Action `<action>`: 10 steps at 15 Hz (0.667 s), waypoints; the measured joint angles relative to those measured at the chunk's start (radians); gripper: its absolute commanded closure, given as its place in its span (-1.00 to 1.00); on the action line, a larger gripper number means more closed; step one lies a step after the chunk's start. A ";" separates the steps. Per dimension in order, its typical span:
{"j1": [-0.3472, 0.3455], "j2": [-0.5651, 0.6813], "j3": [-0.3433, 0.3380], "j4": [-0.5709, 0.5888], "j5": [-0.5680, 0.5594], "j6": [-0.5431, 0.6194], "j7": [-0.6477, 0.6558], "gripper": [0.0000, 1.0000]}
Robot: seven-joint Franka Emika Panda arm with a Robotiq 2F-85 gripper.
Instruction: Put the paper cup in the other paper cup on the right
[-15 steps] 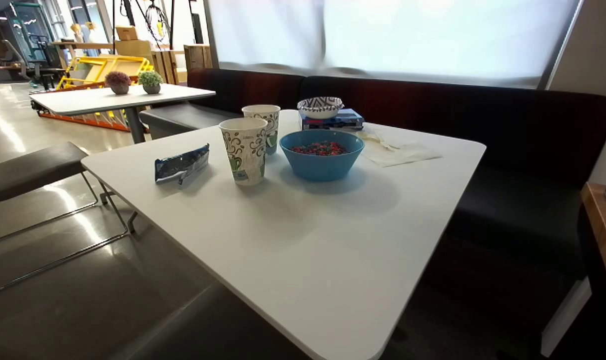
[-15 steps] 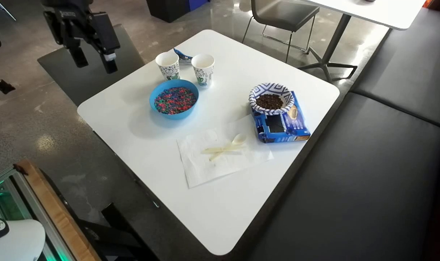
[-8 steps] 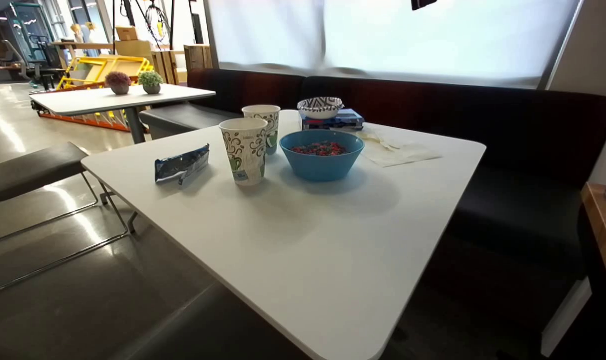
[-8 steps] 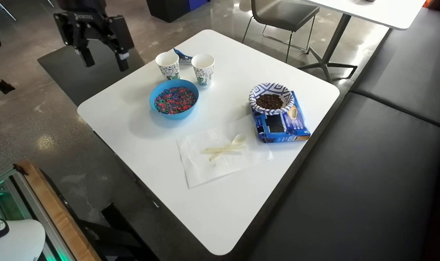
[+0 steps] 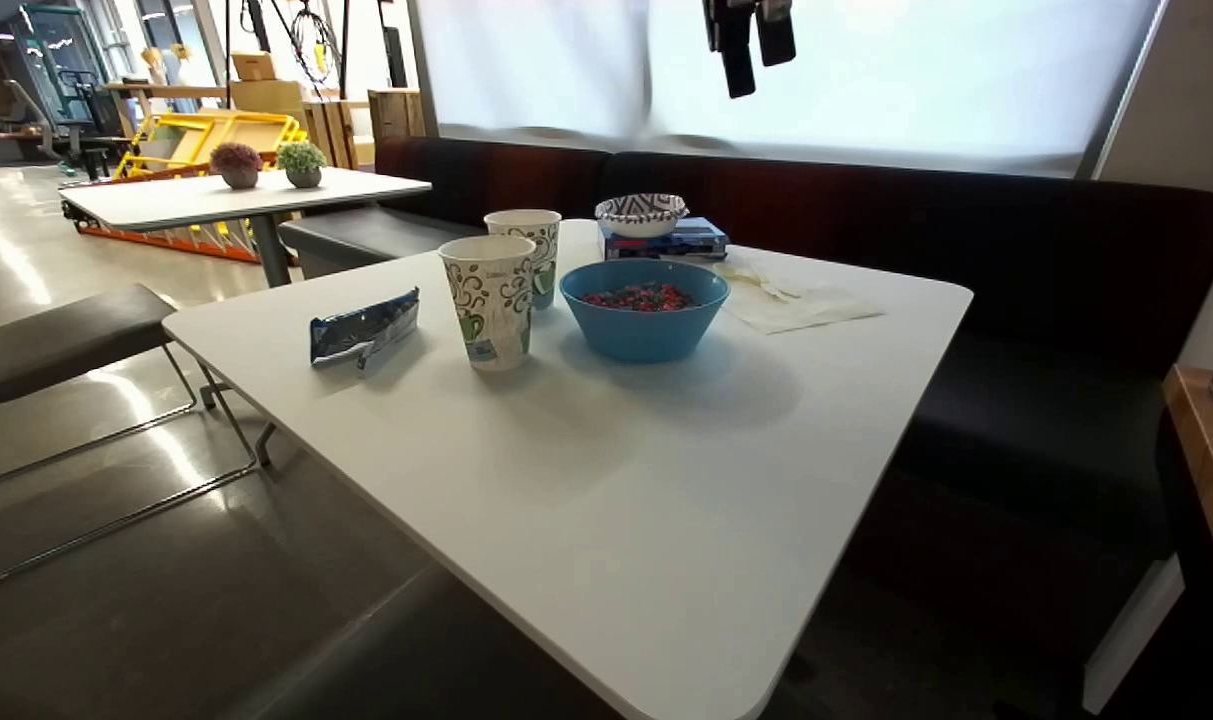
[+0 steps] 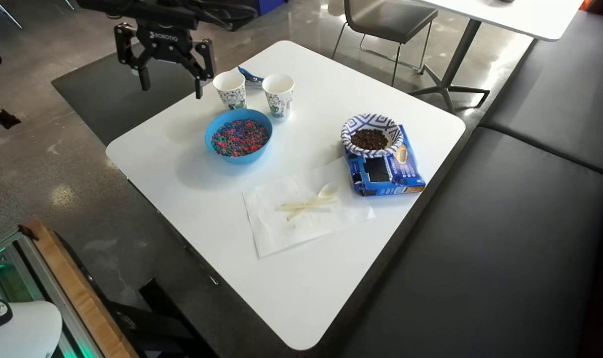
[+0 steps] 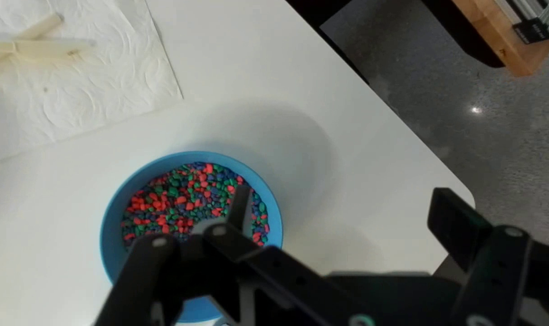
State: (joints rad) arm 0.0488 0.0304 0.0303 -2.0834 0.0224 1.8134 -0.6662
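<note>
Jaws wide apart (just air between), high above the table (image 6: 301, 293)

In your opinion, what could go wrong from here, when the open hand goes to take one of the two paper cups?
First, the blue bowl stands close to one paper cup; a low approach by the open hand might bump the bowl and spill its pebble-like pieces. Second, the other paper cup stands nearby, so grasping one might tip the other. Third, being paper, either cup may buckle if squeezed hard.
</note>
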 measured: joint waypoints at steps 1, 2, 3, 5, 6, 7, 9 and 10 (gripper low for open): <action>-0.005 0.019 -0.002 0.019 0.024 -0.010 -0.026 -1.00; -0.009 0.033 -0.002 0.034 0.052 -0.015 -0.034 -1.00; -0.010 0.042 -0.001 0.044 0.077 -0.016 -0.035 -1.00; -0.010 0.046 0.005 0.044 0.121 0.000 -0.008 -1.00; -0.008 0.046 0.011 0.039 0.143 0.028 0.018 -1.00; -0.006 0.044 0.020 0.030 0.165 0.074 0.046 -1.00; 0.002 0.037 0.039 0.003 0.197 0.201 0.101 -1.00; 0.008 0.033 0.048 -0.011 0.199 0.274 0.119 -1.00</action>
State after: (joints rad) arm 0.0569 0.0634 0.0780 -2.0946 0.2214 2.0877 -0.5473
